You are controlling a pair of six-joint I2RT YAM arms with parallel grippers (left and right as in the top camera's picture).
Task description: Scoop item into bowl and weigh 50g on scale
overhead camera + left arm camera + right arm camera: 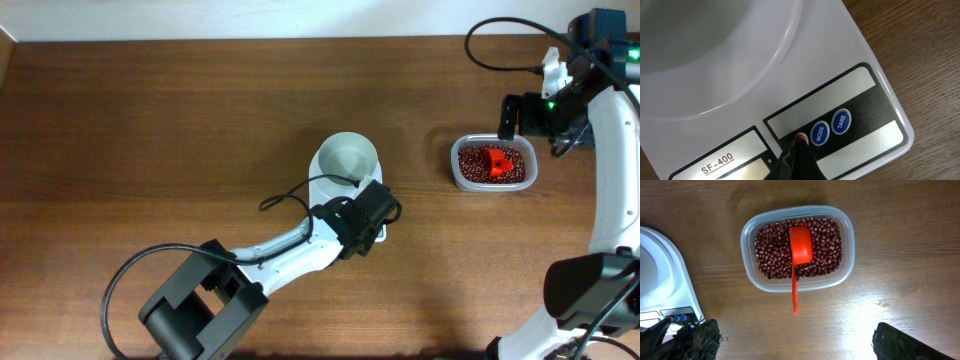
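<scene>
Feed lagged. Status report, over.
Left gripper shut, tip on red button of scale. Right gripper open above beans tub, scoop inside. Bowl on scale, empty. Nothing blocking.

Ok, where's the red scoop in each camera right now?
Overhead: the red scoop lies on the beans in the clear tub, at the right.
Left wrist: not in it.
Right wrist: the scoop is at centre frame, head on the beans, handle sticking out over the tub's lower rim.
Shared landmark: the white scale, seen in all three views.
</scene>
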